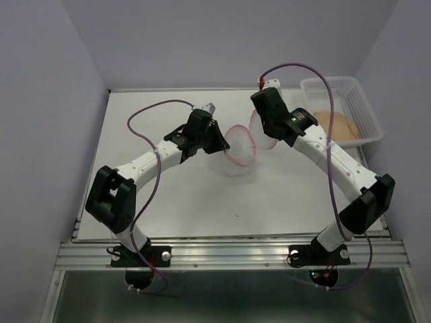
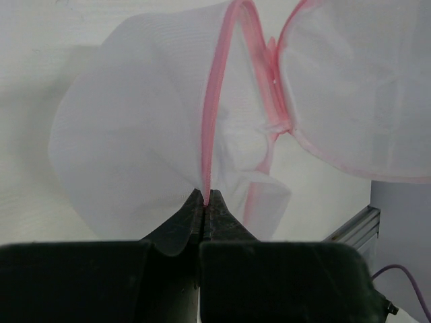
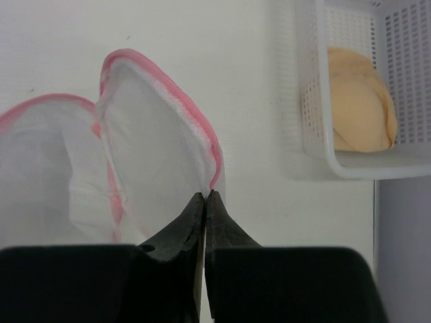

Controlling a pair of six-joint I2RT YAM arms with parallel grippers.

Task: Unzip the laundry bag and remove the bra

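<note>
1. Clenching left gripper and right gripper on the pink-red rims of the round translucent white mesh laundry bag, holding its halves apart.
2. Noting white lattice plastic basket, far right, holding tan fabric bra.
3. Risking mesh tearing, if pulling wider.

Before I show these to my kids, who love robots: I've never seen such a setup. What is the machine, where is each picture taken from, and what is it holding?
These are two robot arms bolted to the near edge of a white table, each ending in a two-finger gripper. The top view looks down from above and behind them. The other two come from a camera on each wrist, so the dark shapes at the bottom are the fingers. The left gripper and the right gripper are each pinched shut on the pink rim of one half of a round mesh laundry bag, which is open. A tan bra lies in the white basket at the far right.
</note>
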